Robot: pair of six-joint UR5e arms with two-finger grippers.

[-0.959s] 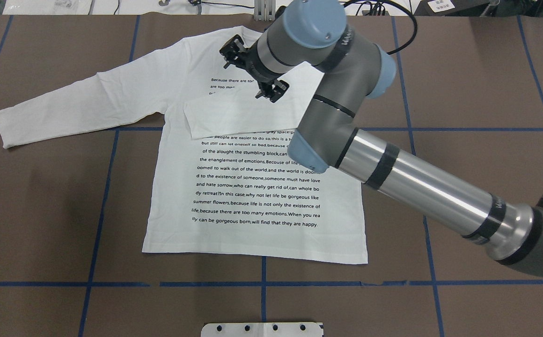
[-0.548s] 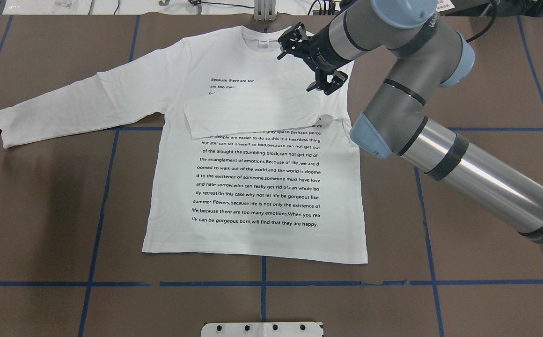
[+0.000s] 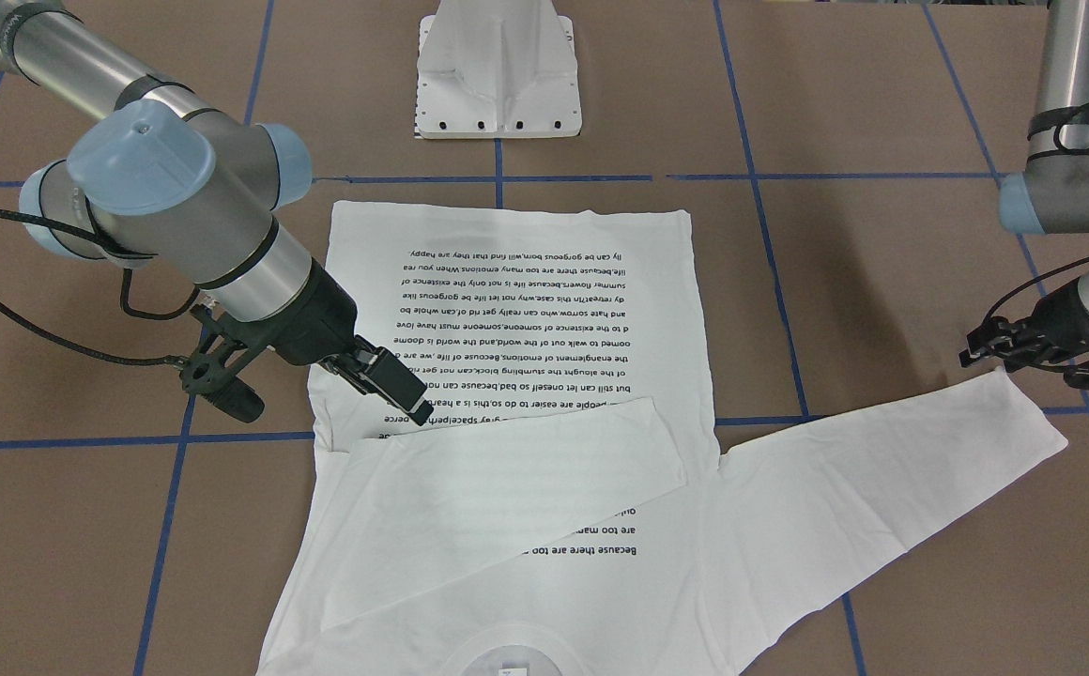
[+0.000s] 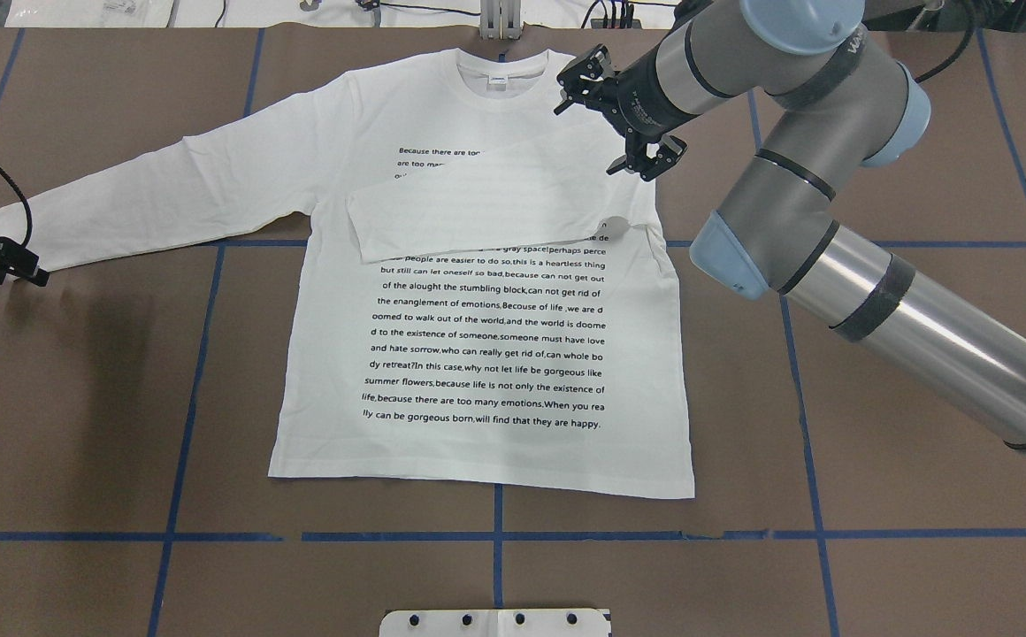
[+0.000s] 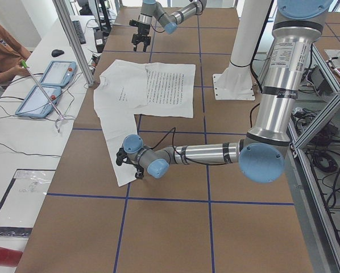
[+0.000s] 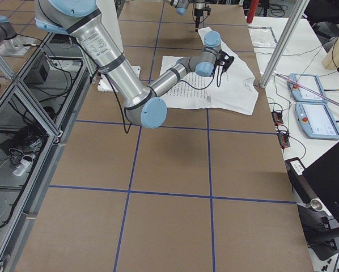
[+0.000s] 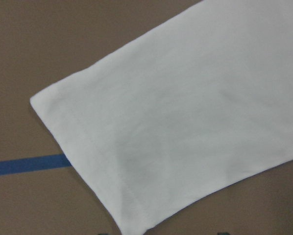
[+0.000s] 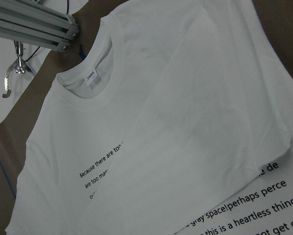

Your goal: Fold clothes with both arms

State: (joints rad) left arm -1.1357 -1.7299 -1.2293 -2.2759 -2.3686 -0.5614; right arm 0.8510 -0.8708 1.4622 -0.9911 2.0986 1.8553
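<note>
A brown table (image 4: 80, 425) with blue lines (image 4: 389, 536) holds one white base (image 4: 495, 622) and one shirt (image 4: 478, 354). The shirt lies flat, words up, with one sleeve folded across its chest. There are two grippers. The right gripper (image 4: 646, 164) hangs over the shirt's shoulder, fingers apart, holding nothing. The left gripper (image 4: 35, 276) sits just beside the other sleeve's cuff (image 4: 13, 234), fingers apart too.

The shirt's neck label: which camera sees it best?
The right wrist view: the neck label is close and large. Overhead it is a tiny speck, the front-facing view has it small at the bottom edge, the side views are too far, the left wrist view misses it.
</note>
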